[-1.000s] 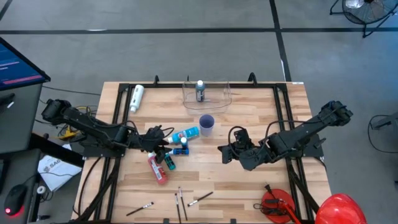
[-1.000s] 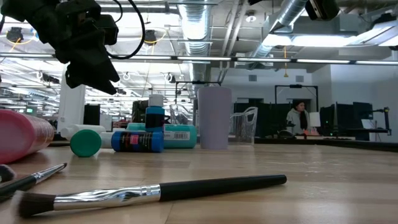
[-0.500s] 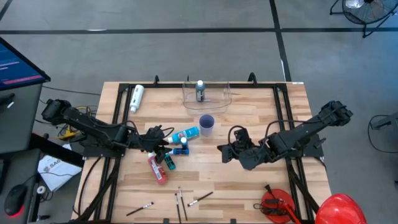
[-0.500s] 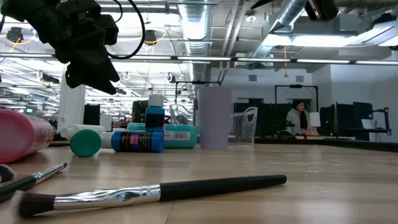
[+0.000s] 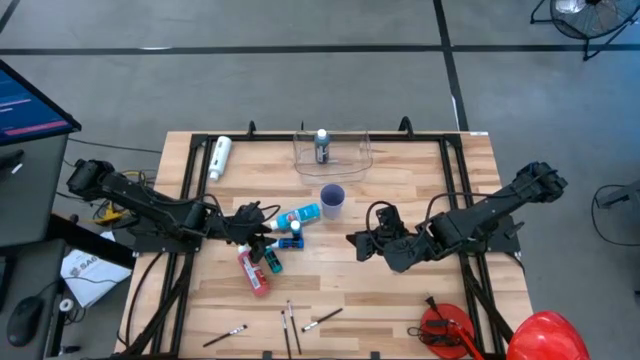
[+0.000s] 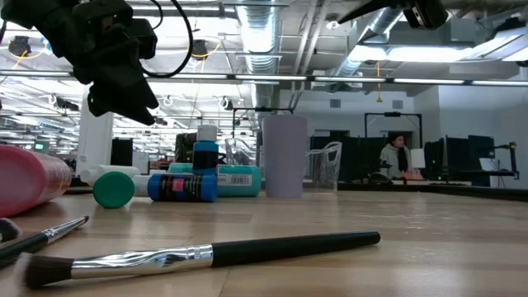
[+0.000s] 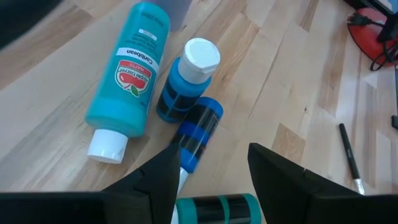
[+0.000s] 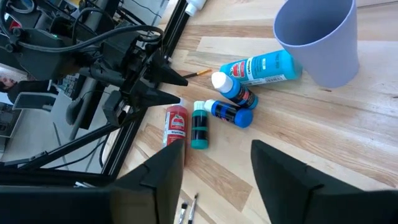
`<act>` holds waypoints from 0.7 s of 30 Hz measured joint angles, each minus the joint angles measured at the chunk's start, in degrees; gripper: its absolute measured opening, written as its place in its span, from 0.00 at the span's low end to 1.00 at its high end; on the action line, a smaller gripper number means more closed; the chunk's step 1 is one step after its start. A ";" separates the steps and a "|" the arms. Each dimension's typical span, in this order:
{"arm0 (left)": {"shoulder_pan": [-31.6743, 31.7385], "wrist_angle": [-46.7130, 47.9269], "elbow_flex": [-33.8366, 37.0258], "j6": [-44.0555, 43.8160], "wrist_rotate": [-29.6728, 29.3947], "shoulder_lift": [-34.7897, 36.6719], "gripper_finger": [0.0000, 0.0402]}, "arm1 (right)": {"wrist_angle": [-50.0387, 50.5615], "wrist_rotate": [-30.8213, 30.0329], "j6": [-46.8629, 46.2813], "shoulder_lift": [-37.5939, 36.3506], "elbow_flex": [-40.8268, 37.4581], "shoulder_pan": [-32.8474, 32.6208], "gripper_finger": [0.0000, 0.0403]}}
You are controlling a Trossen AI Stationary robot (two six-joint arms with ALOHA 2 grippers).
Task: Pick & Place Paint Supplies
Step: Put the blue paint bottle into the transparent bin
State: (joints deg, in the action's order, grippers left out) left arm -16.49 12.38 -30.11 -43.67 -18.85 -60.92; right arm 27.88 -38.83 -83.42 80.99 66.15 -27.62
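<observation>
High view shows the wooden table with a cluster of paint bottles near its middle: a teal Caribbean bottle, a blue white-capped bottle, a dark blue bottle, a green white-capped bottle and a red tube. The left gripper hovers over the dark blue bottle, fingers parted, gripping nothing. The right gripper hangs above bare wood right of the lavender cup, fingers apart and empty. A clear tub at the far edge holds a dark bottle; a white bottle lies near the far-left corner. Thin brushes lie along the near edge.
</observation>
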 joint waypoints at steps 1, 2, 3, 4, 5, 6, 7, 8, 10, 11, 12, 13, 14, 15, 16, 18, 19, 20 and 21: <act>0.00 0.00 0.00 0.41 0.00 0.01 0.45 | 0.00 0.00 0.00 0.00 0.00 0.00 0.46; 0.02 0.00 0.00 0.91 0.00 0.00 0.45 | 0.00 0.00 0.00 0.00 0.00 0.00 0.47; 0.00 0.00 0.00 1.25 0.00 0.00 0.45 | 0.01 0.02 0.00 0.00 0.00 0.00 0.47; 0.01 -0.02 0.00 1.38 0.00 0.00 0.45 | 0.00 0.02 0.00 0.00 0.00 0.00 0.48; 0.00 -0.02 0.00 1.41 0.00 0.00 0.45 | 0.00 0.02 -0.02 0.00 0.00 0.00 0.49; 0.01 -0.02 0.00 1.41 0.00 0.00 0.45 | 0.00 0.02 0.00 0.00 0.00 0.00 0.49; 0.01 -0.02 0.00 1.56 0.01 0.00 0.45 | 0.00 0.02 0.00 0.00 0.00 0.00 0.49; 0.02 -0.02 0.00 2.27 0.00 0.00 0.45 | -0.02 0.02 0.19 0.00 0.00 0.00 0.50; 0.00 -0.05 0.00 4.53 0.07 0.00 0.45 | -0.06 0.04 1.50 0.00 0.00 0.00 0.50; 0.00 -0.07 0.00 5.43 0.14 0.00 0.45 | -0.04 0.04 2.06 0.00 0.00 0.00 0.50; 0.01 -0.09 0.00 6.37 0.14 0.01 0.45 | -0.02 0.04 2.66 0.00 0.00 0.00 0.50; 0.00 -0.09 0.00 7.43 0.13 0.00 0.45 | -0.02 0.08 3.37 0.00 0.00 0.00 0.50; 0.00 -0.09 0.00 8.12 0.13 0.00 0.45 | -0.02 0.33 4.33 0.00 0.00 0.00 0.49; 0.01 -0.10 0.00 8.88 0.13 0.01 0.46 | 0.03 1.07 5.67 0.00 0.00 0.00 0.49; 0.01 -0.11 0.00 9.39 0.12 0.01 0.46 | 0.21 1.87 7.32 0.00 0.00 0.00 0.49; 0.01 -0.19 0.00 10.69 -0.76 0.00 0.47 | 0.70 3.33 11.22 0.53 0.02 0.00 0.48; 0.03 -0.31 0.00 11.39 -1.45 0.00 0.48 | 0.59 4.00 12.69 1.28 0.06 0.00 0.47; 0.12 -0.56 0.00 12.09 -2.18 0.02 0.49 | 0.95 4.75 14.00 2.07 0.04 0.00 0.46; 0.35 -0.88 0.00 13.18 -2.80 0.00 0.49 | 1.57 5.46 15.36 2.92 -0.10 -0.04 0.46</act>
State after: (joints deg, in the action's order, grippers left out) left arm -16.14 11.50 -30.11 -30.50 -21.65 -60.93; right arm 29.45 -33.37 -68.06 83.91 66.05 -27.66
